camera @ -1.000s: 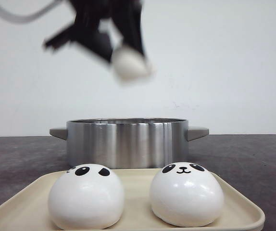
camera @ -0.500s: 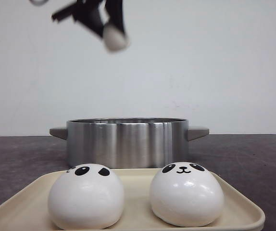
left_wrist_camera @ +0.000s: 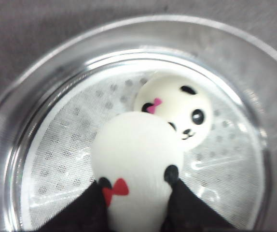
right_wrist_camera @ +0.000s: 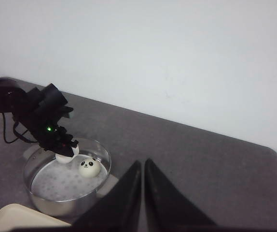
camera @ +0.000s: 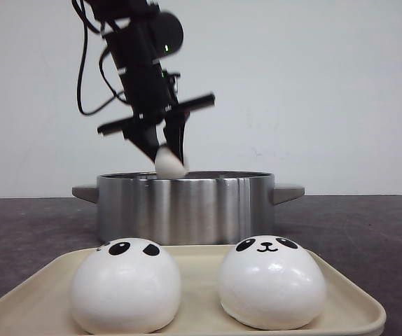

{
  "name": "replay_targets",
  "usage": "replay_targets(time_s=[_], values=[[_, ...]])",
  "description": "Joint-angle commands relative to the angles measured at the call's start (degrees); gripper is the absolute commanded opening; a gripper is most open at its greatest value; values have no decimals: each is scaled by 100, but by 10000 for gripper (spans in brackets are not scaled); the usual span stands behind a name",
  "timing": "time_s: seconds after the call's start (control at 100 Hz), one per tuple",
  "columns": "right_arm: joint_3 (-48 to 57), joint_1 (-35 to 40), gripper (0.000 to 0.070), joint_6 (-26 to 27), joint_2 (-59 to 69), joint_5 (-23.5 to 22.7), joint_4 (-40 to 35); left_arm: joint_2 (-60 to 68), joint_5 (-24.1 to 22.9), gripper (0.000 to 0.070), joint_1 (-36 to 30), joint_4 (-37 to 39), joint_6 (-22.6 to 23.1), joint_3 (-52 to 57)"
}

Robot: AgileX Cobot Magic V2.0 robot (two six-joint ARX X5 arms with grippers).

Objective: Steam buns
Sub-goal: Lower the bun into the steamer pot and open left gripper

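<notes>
My left gripper [camera: 166,150] is shut on a white panda bun [camera: 170,164] with a red bow and holds it just above the rim of the steel pot [camera: 184,204]. In the left wrist view the held bun [left_wrist_camera: 136,164] hangs over the pot's perforated steamer plate [left_wrist_camera: 56,164]. A second panda bun [left_wrist_camera: 179,113] with a pink bow lies on that plate; it also shows in the right wrist view [right_wrist_camera: 89,167]. Two more buns [camera: 125,285] [camera: 272,281] sit on the cream tray [camera: 355,304] in front. My right gripper [right_wrist_camera: 143,166] is shut and empty, high over the table.
The pot has grey side handles [camera: 288,192]. The tray's corner [right_wrist_camera: 13,217] lies close beside the pot [right_wrist_camera: 100,154] in the right wrist view. Dark grey tabletop [right_wrist_camera: 211,169] stretches to the right of the pot. A plain white wall stands behind.
My left gripper has come down with the bun from high above the pot to just over its rim. The two buns on the tray have not moved.
</notes>
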Motion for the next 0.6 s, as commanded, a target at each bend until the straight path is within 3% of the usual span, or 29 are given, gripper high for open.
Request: replay_targets(time_s=[0.0, 0.52, 0.59], values=[[87, 31, 1, 116, 52, 11, -46, 197, -48, 3, -26, 22, 74, 216], [79, 31, 2, 136, 52, 31, -24, 568, -435, 4, 68, 299, 72, 216], [76, 31, 2, 201, 52, 31, -26, 590, -435, 55, 79, 302, 72, 216]])
